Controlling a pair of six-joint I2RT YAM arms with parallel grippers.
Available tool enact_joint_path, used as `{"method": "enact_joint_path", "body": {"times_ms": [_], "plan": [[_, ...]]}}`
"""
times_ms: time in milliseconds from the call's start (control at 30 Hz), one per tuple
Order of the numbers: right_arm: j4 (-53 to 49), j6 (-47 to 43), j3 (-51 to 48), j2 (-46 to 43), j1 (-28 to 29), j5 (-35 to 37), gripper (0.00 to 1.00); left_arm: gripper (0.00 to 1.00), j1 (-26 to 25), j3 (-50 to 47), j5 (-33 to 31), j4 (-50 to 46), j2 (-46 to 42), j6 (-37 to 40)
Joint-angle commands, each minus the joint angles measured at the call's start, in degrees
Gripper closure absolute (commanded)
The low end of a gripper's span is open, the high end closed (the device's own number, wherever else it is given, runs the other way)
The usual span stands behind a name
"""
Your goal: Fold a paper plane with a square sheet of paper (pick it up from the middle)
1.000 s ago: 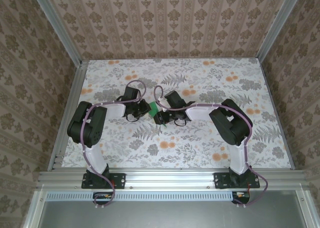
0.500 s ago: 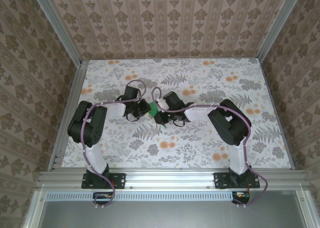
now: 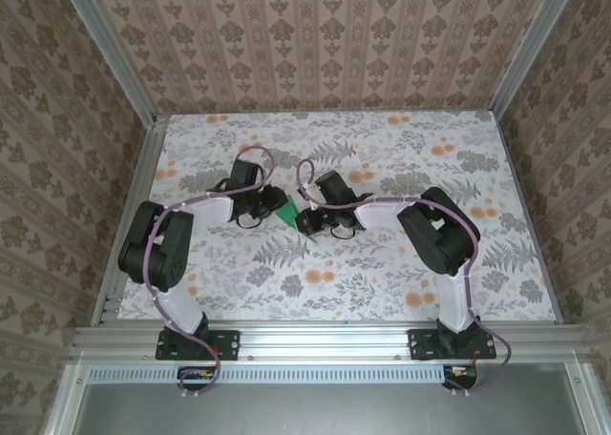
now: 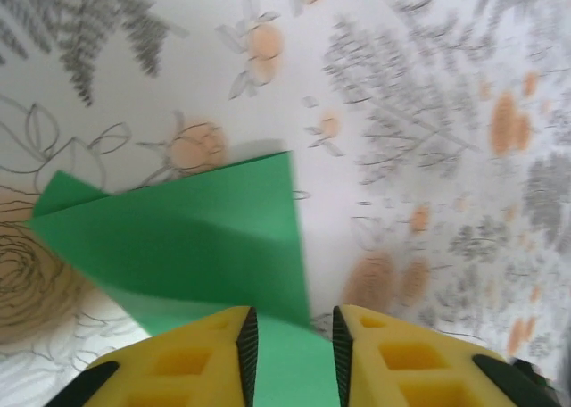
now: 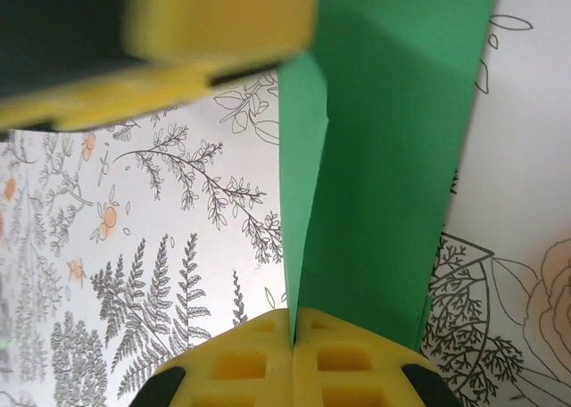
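The bright green sheet of paper is folded into a pointed shape with a crease and sits between the two grippers at mid-table. My right gripper is shut on one edge of the green paper, which stands up from its yellow pads. My left gripper is open, its yellow fingers apart over a corner of the paper, not pinching it. From above, the left gripper is left of the paper and the right gripper is at its right. One blurred left finger looms above the paper.
The floral tabletop lies all around. Aluminium rails border the table on the left and right, with patterned walls behind. Purple cables loop over both wrists.
The left arm has swung its elbow out to the left and its wrist has lifted a little. More of the green paper shows as a triangle between the grippers.
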Motion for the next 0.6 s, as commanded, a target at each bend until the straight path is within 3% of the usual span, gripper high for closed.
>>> {"method": "enact_joint_path", "body": {"times_ms": [0,567], "plan": [[1.1,4.7,0.2,1.1,-0.7,-4.5,1.00,0.65,0.3,-2.0,1.6,2.3,-3.4,2.5],[2.9,15.7,-0.4,4.7,-3.6,-9.4,1.00,0.72,-2.7,-5.0,4.0,6.2,-0.4,4.3]]}}
